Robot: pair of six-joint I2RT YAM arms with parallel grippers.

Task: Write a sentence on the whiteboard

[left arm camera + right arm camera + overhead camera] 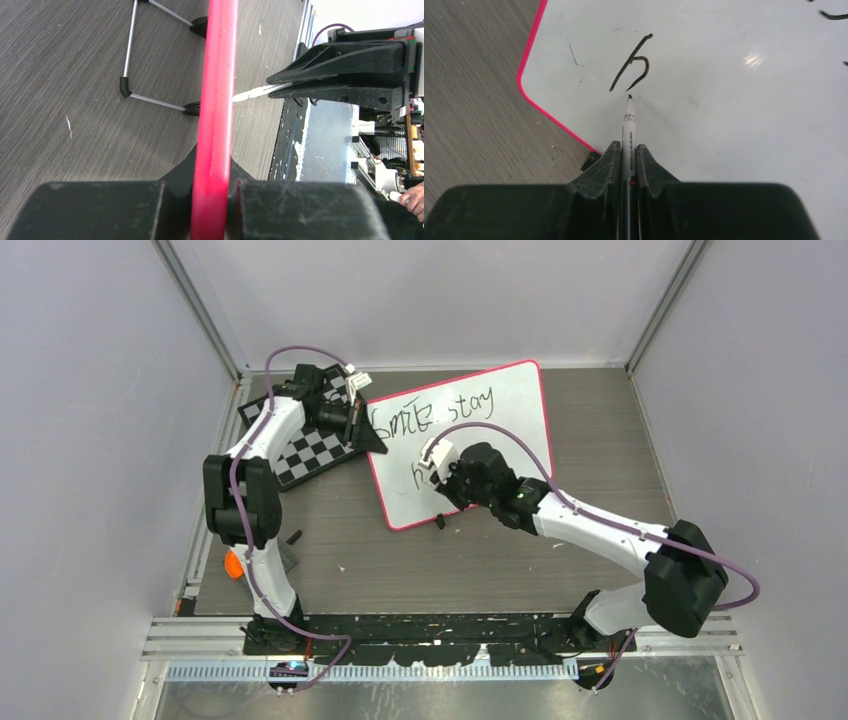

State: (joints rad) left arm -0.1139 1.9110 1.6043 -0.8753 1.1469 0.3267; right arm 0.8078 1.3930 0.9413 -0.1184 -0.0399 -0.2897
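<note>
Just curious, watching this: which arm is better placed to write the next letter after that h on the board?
Right. The right gripper holds the marker, its tip right beside the h on the whiteboard. The left gripper is clamped on the pink frame, with no pen.

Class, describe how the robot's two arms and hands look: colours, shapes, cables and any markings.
The left arm and right arm have white tubular links between bulky black joint housings. A purple cable loops along each. The left hand and right hand are matte black, with two wedge-shaped fingers tapering to the tips. No markings are readable.
</note>
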